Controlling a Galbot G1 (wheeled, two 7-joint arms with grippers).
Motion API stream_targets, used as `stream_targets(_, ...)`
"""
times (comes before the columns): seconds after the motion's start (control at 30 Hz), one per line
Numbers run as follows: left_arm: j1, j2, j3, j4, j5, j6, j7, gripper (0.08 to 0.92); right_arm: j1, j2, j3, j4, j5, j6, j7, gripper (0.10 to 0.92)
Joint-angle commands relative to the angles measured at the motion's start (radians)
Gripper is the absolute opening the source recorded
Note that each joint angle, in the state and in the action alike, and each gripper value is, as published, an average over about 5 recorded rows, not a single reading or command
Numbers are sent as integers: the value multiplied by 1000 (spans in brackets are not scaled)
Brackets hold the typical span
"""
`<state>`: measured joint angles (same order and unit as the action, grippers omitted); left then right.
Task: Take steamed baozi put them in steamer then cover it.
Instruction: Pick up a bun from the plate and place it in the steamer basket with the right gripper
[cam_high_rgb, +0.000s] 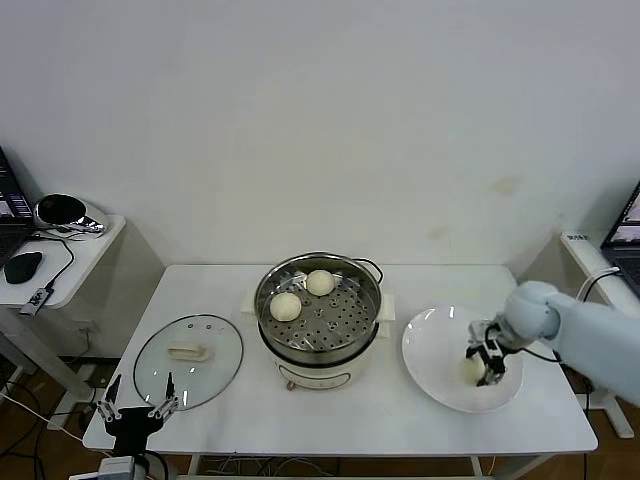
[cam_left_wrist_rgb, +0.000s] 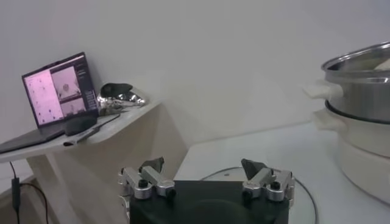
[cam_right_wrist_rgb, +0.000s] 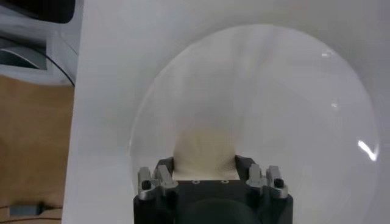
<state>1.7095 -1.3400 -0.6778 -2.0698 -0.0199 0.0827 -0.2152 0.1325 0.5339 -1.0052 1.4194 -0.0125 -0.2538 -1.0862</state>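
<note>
The work surface is a smooth white rectangular desk (cam_high_rgb: 330, 420). At its centre stands the steamer (cam_high_rgb: 318, 318): a round, polished stainless-steel pot with a perforated tray inside, seated on a white base. Two steamed baozi lie on the tray, both round, smooth and cream-white: one baozi (cam_high_rgb: 286, 306) toward the left side of the tray, the other baozi (cam_high_rgb: 320, 282) toward its far side. They lie close together but apart.

Toward the desk's right edge lies a flat, glossy white plate (cam_high_rgb: 435, 345). A third baozi (cam_right_wrist_rgb: 205, 152) rests on the plate, in the half nearer the desk's front edge. The right gripper (cam_high_rgb: 484, 362) is lowered onto this bun, with its black finger pads (cam_right_wrist_rgb: 166, 167) standing on either side of the dough. In the right wrist view the pads press against the bun's flanks, so the right gripper is grasping the baozi while it rests on the plate.

Toward the desk's left edge lies a round transparent glass lid (cam_high_rgb: 190, 360) with a metal rim and a cream handle (cam_high_rgb: 187, 351), flat on the desk surface.

The left gripper (cam_high_rgb: 134, 410) is parked at the desk's front left corner, just beside the lid's near rim. Its fingers (cam_left_wrist_rgb: 152, 165) are spread wide and hold nothing.
</note>
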Motion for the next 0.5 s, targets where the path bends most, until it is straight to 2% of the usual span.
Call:
stream_targets(0.03, -4, 5, 3, -5, -3, 1, 1, 823, 307, 35, -29, -25, 104, 42, -112, 619)
stream_targets(0.27, -5, 7, 2, -9, -7, 1, 1, 823, 555, 226, -97, -48, 205, 69, -128, 619)
stream_targets(0.5, -2, 5, -10, -13, -12, -1, -1, 823, 609, 410, -197, 8, 298, 144, -60, 627)
